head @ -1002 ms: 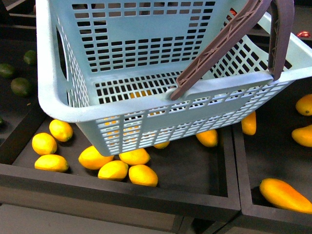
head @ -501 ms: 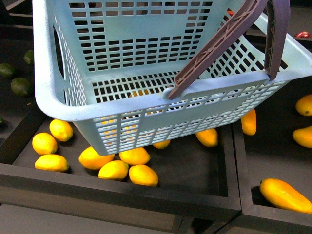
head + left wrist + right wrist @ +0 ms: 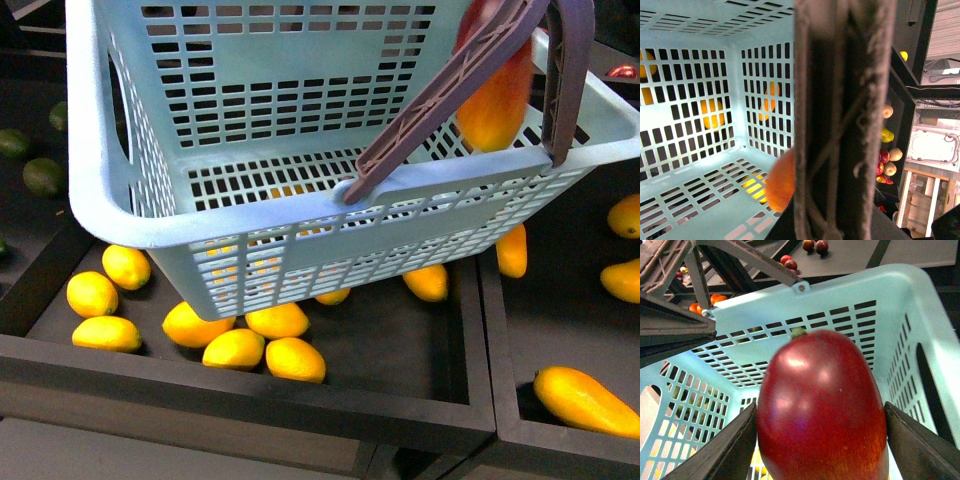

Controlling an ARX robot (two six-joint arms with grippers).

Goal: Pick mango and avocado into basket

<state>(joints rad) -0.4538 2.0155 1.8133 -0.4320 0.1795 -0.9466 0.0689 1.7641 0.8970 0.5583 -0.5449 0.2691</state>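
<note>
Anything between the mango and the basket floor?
No. Left wrist view shows the mango over bare slotted basket floor, nothing between.

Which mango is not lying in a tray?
The red-blushed mango behind the brown handle, gripped in the right jaws inside the basket's rim; the yellow ones all lie in the dark trays below.

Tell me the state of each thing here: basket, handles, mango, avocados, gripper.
basket: raised and tilted.
handles: swung up together.
mango: held over the basket's opening, not yet lying in it.
right gripper: shut on the mango.
avocados: lying at the far left, untouched.
yellow fruits: loose in the bin under the basket.
</note>
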